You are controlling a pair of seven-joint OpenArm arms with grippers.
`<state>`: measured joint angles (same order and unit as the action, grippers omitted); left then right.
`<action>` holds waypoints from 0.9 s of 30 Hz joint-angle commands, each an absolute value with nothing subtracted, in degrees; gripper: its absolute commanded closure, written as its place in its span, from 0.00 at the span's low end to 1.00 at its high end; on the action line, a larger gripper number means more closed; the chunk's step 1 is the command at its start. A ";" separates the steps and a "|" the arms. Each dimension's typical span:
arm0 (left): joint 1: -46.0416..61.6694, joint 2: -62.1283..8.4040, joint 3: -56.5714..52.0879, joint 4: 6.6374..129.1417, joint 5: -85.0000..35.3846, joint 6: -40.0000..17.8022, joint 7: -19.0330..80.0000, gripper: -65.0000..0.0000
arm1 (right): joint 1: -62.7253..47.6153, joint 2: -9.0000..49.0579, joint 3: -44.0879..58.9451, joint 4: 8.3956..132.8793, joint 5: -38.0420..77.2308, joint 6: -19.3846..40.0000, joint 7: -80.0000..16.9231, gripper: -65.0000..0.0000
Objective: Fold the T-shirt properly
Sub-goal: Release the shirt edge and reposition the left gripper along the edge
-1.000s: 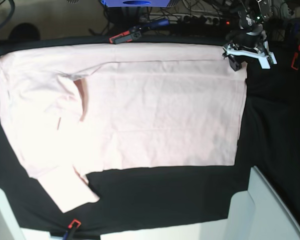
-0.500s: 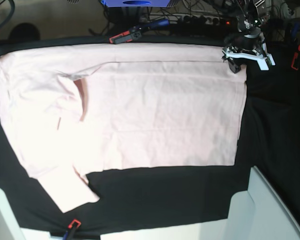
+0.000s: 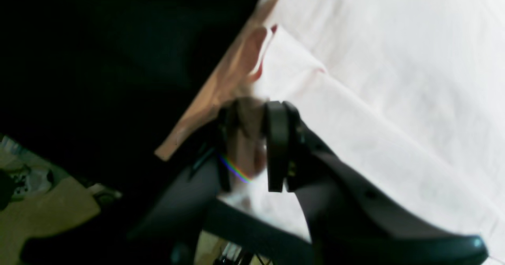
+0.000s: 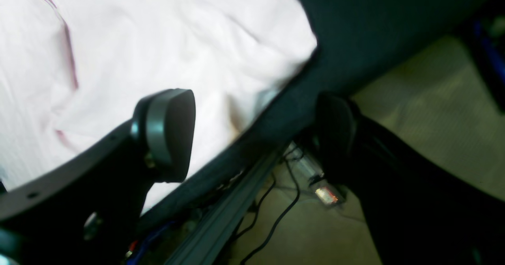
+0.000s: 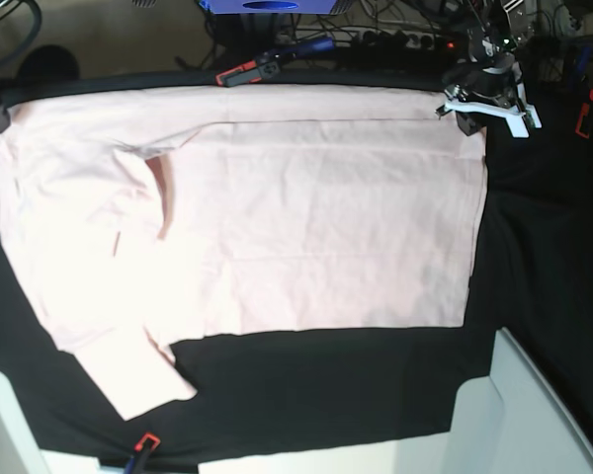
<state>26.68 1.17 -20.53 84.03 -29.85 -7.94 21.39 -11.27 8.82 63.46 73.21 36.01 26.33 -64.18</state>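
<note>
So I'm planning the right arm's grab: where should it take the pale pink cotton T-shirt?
Probably the far corner of the pale pink cotton T-shirt beside the open right gripper, coming in from the table's back edge. The cloth lies flat there, so one finger must slide under the edge.

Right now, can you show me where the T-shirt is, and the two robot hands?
T-shirt (image 5: 316,227), base view, middle of its flat body.
left gripper (image 3: 252,139), left wrist view, between the fingertips pinching the shirt's edge.
right gripper (image 4: 256,135), right wrist view, gap between its open fingertips.
</note>
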 commanded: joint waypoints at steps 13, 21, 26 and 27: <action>28.53 2.07 -20.53 90.86 -30.11 -8.40 20.88 0.89 | -10.68 10.15 63.69 73.89 37.23 26.51 -63.78 0.31; 25.36 2.07 -20.53 88.66 -30.11 -8.40 20.88 0.99 | -10.68 10.15 63.60 73.89 37.23 26.51 -63.78 0.31; 22.64 2.33 -20.53 86.64 -30.11 -8.40 20.88 1.00 | -10.68 10.24 63.60 73.89 37.23 26.51 -63.78 0.31; 22.11 2.77 -20.53 86.55 -30.11 -8.40 20.88 1.00 | -10.68 10.24 63.60 73.89 37.23 26.51 -63.78 0.31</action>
